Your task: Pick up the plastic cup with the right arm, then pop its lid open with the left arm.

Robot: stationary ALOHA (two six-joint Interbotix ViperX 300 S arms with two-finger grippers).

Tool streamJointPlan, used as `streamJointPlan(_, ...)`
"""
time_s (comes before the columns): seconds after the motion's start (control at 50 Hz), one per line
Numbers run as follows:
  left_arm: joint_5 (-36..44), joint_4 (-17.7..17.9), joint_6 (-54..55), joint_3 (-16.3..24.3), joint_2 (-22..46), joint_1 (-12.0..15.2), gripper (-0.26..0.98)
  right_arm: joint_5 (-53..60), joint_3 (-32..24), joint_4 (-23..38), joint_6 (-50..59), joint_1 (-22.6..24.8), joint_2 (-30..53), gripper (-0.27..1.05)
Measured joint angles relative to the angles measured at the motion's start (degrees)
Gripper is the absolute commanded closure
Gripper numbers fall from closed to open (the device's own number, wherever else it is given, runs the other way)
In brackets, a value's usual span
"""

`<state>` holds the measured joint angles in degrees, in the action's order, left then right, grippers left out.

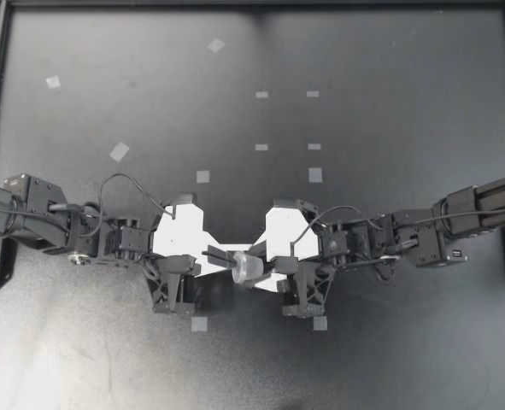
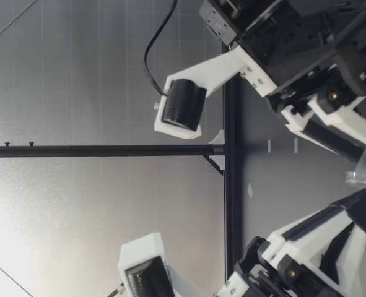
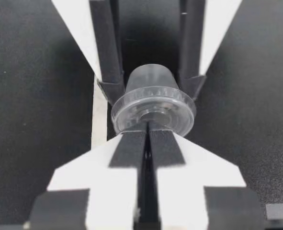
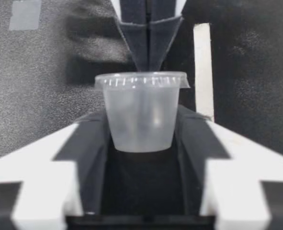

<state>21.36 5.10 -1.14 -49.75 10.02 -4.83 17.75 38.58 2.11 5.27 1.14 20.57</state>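
Surface (image 1: 389, 68): dark, matte, faintly scuffed, fills top view. Black frame rail (image 1: 252, 3) along far edge, matching rails down both sides. Pale tape squares (image 1: 53, 82) scattered over far half. Four small tape marks (image 1: 261, 94) form rectangle near middle, larger squares just beside and nearer. Low view: grey panelled wall (image 2: 77, 74) behind surface, fine grid texture. Black upright post (image 2: 108, 150) rises from frame rail, short diagonal brace (image 2: 213, 164) at foot. Bright sheen high on wall. Light diffuse, shadows soft.
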Motion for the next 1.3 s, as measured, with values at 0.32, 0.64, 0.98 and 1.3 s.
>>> streamJointPlan(0.32, 0.1, 0.0, 0.2, 0.0, -0.1, 0.0, 0.73, -0.4, 0.4, 0.1, 0.4, -0.2, -1.1, 0.57)
streamJointPlan(0.64, 11.1, 0.1, 5.4, -4.7, -9.8, -0.1, 0.73, 19.2, 8.8, 0.2, 0.7, 1.0, -9.1, 0.57)
streamJointPlan(0.98, 45.4, 0.2, 24.8, -17.0, -17.9, -0.1, 0.66, 47.5, 22.9, 2.7, 0.0, 1.3, -17.6, 0.57)
streamJointPlan(1.3, 36.3, -0.4, 57.2, -13.0, -16.6, 0.0, 0.09, 61.2, 21.6, 7.6, -10.8, 1.4, -16.3, 0.57)
